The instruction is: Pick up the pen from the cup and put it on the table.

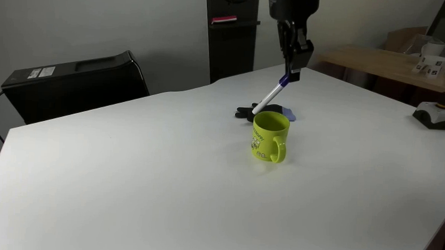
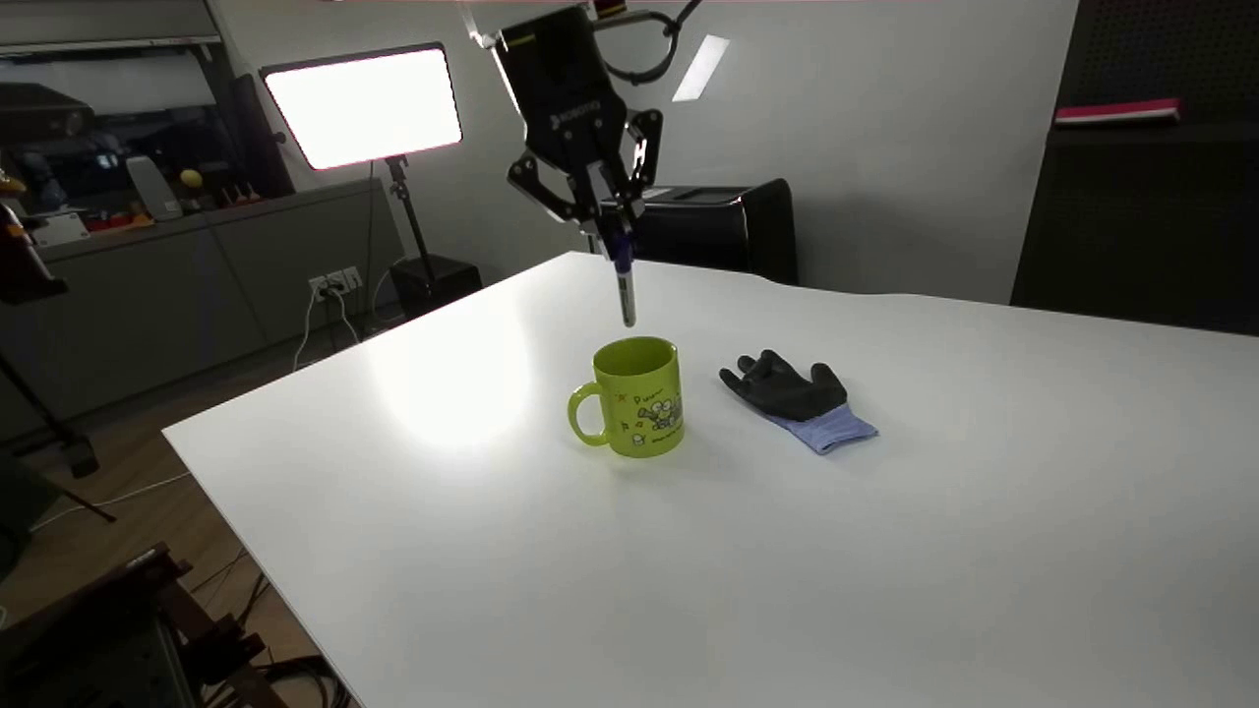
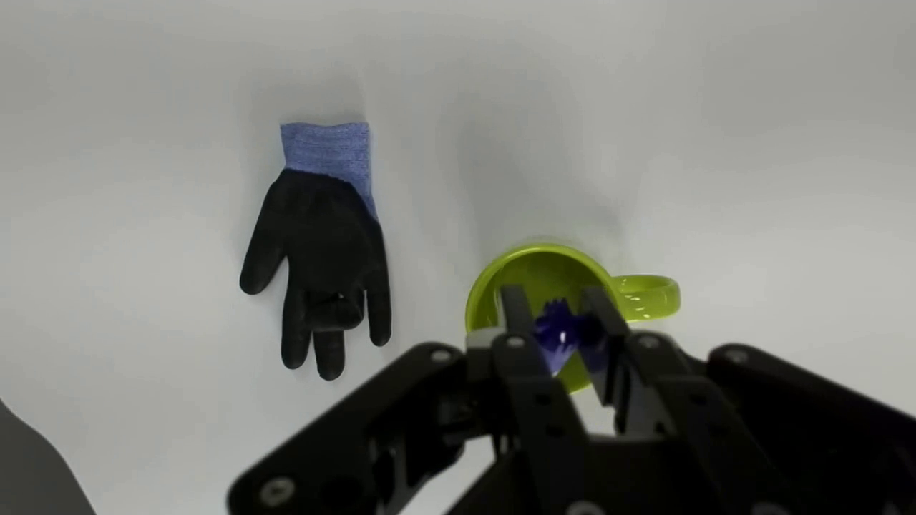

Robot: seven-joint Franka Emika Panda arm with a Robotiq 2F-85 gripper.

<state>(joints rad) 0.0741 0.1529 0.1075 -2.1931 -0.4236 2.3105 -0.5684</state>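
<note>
A white pen with a purple-blue cap end shows in both exterior views (image 1: 269, 97) (image 2: 627, 295). My gripper (image 1: 293, 74) (image 2: 612, 228) is shut on the capped end, and the pen hangs tilted below the fingers. Its lower end is just above the rim of the yellow-green cup (image 1: 264, 142) (image 2: 639, 413), outside the cup. The cup stands upright on the white table (image 1: 130, 181) (image 2: 885, 580). In the wrist view the pen's purple-blue end (image 3: 555, 332) is between the fingertips (image 3: 558, 315), over the cup's mouth (image 3: 547, 268); the pen's lower part is hidden.
A black glove with a blue cuff lies beside the cup in all views (image 1: 272, 109) (image 2: 792, 393) (image 3: 322, 229). A grey-and-black device (image 1: 437, 116) sits at the table's edge. A black box (image 1: 78, 81) stands behind the table.
</note>
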